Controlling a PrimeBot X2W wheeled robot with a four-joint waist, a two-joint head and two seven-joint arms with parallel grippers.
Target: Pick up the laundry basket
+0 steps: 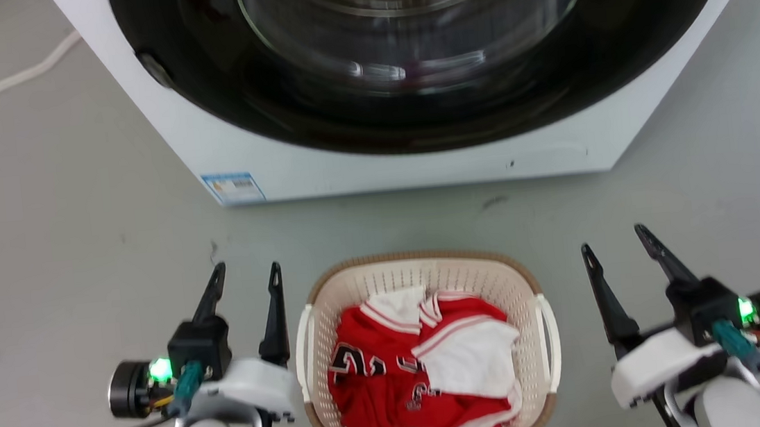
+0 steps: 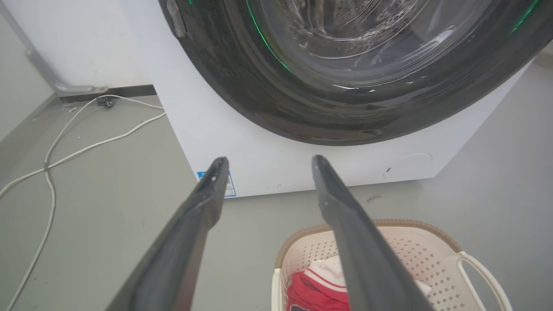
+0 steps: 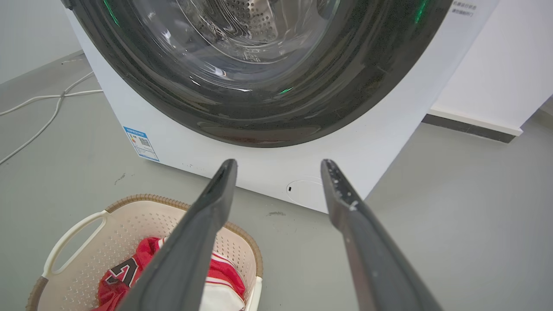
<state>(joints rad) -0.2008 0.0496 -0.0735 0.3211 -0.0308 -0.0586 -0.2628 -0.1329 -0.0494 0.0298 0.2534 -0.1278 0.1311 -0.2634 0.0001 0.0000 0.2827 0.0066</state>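
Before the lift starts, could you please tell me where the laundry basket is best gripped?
Probably the laundry basket's white loop handles, left gripper from the left, right gripper from the right: the loops stand off its sides, which the open grippers flank.

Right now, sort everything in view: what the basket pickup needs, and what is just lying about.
For the job:
laundry basket, on the floor
its white loop handles
left gripper and right gripper, both open, either side of it

Just lying about:
washer
white cables on the floor
red and white clothes, riding in the basket
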